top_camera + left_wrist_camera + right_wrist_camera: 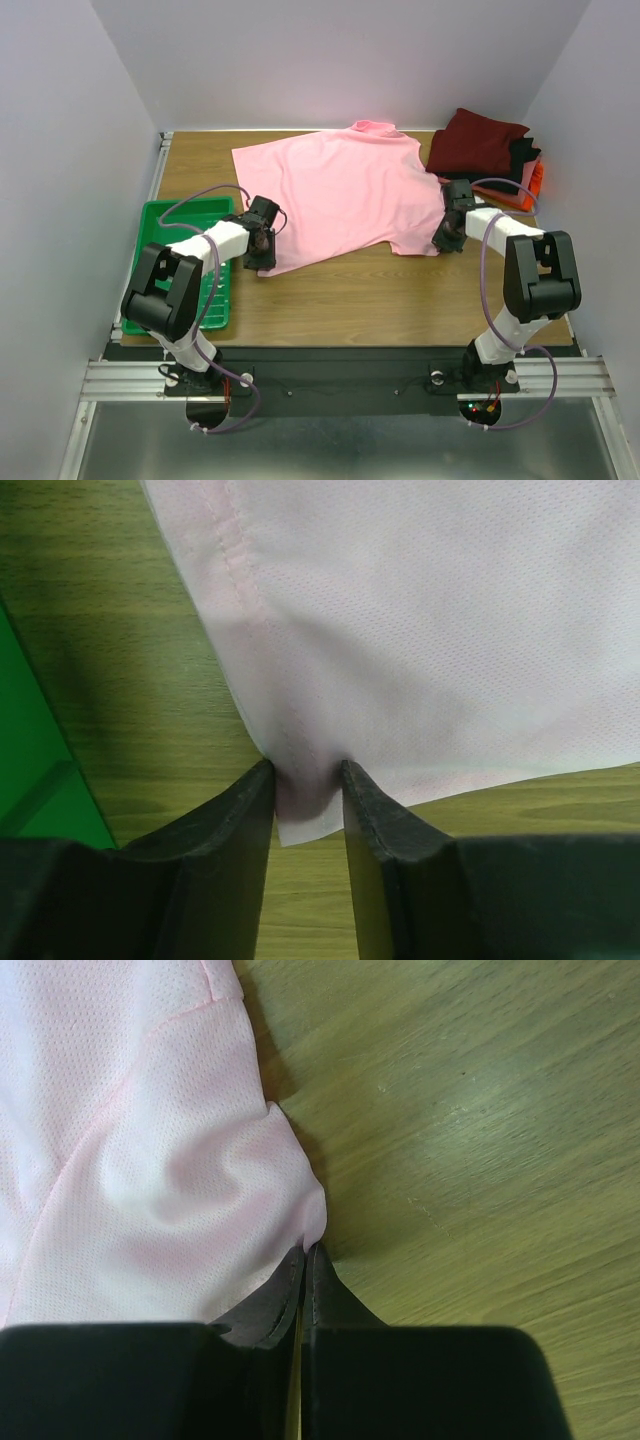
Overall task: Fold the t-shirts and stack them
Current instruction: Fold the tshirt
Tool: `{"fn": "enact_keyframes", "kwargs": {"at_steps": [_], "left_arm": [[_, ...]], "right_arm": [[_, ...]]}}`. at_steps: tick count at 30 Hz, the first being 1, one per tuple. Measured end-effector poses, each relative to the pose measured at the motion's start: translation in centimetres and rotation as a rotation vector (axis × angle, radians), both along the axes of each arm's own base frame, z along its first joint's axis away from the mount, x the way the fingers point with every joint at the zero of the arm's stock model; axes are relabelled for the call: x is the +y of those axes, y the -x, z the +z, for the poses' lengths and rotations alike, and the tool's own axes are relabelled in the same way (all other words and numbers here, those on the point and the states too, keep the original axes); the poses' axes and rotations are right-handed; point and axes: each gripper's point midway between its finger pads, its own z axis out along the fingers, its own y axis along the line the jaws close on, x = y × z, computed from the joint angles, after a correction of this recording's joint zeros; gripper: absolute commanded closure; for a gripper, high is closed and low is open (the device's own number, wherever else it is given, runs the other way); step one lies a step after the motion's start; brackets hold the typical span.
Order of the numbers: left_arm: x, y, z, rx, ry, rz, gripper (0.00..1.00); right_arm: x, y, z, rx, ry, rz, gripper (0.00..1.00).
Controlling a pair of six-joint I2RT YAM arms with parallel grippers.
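Observation:
A light pink t-shirt point(340, 195) lies spread flat on the wooden table, collar toward the right. My left gripper point(262, 250) sits at its near left hem corner; in the left wrist view the gripper point(307, 780) is open, and the shirt point(430, 630) has its corner lying between the fingers. My right gripper point(447, 238) is at the shirt's near right corner; in the right wrist view the gripper point(307, 1250) is shut on a pinch of the pink cloth point(150, 1160). A stack of folded shirts point(485, 145), dark red over black and orange-red, sits at the back right.
A green plastic tray point(160, 225) stands at the left edge of the table beside my left arm; its edge shows in the left wrist view point(30, 740). White walls enclose the table on three sides. Bare wood point(360, 300) lies in front of the pink shirt.

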Motion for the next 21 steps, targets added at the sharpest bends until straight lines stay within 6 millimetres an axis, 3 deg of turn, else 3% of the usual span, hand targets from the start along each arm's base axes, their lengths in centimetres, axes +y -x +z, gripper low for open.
{"fn": "enact_keyframes", "kwargs": {"at_steps": [7, 9, 16, 21], "left_arm": [[-0.4, 0.1, 0.0, 0.016, 0.015, -0.002, 0.94], [-0.4, 0.2, 0.0, 0.022, 0.018, -0.004, 0.99], [-0.7, 1.5, 0.0, 0.08, 0.034, -0.018, 1.0], [-1.1, 2.7, 0.7, 0.113, 0.069, -0.032, 1.0]], "right_arm": [[-0.1, 0.0, 0.0, -0.001, 0.0, -0.003, 1.0], [-0.2, 0.0, 0.1, -0.003, 0.003, -0.007, 1.0], [-0.7, -0.3, 0.9, -0.03, 0.027, 0.0, 1.0], [-1.5, -0.7, 5.1, -0.136, 0.076, 0.02, 1.0]]}}
